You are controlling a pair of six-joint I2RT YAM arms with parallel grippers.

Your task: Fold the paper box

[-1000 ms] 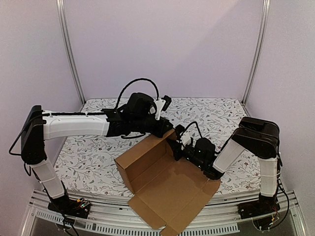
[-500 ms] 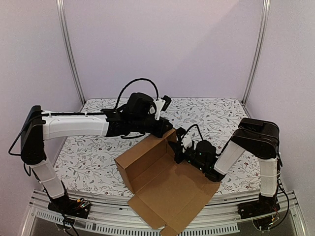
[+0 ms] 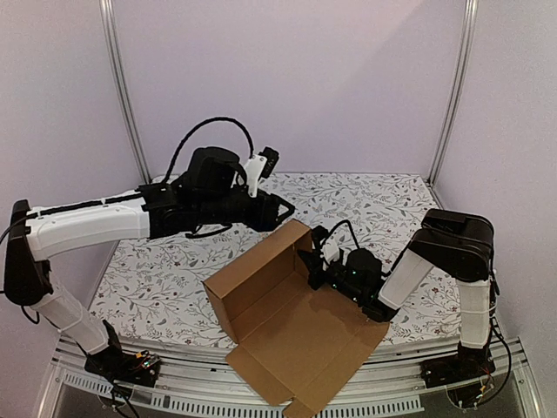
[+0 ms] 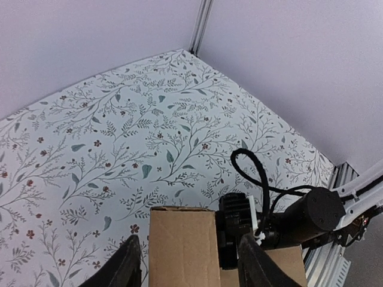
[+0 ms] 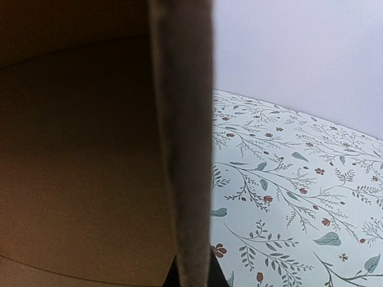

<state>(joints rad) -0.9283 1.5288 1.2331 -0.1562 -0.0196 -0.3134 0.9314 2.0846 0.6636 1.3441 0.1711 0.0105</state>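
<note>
Raising the walls: the right gripper (image 3: 313, 261) pinches the paper box (image 3: 296, 335) wall. The left gripper (image 3: 283, 210) hangs above, fingers wide. The next move likely needs a regrip.

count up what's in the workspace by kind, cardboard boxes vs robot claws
paper box: 1
claws: 2 (left claw, right claw)
total: 3

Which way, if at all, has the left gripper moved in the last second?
Yes. The left gripper has let go of the paper box's raised wall and pulled back up and left, toward the left frame post.
</note>
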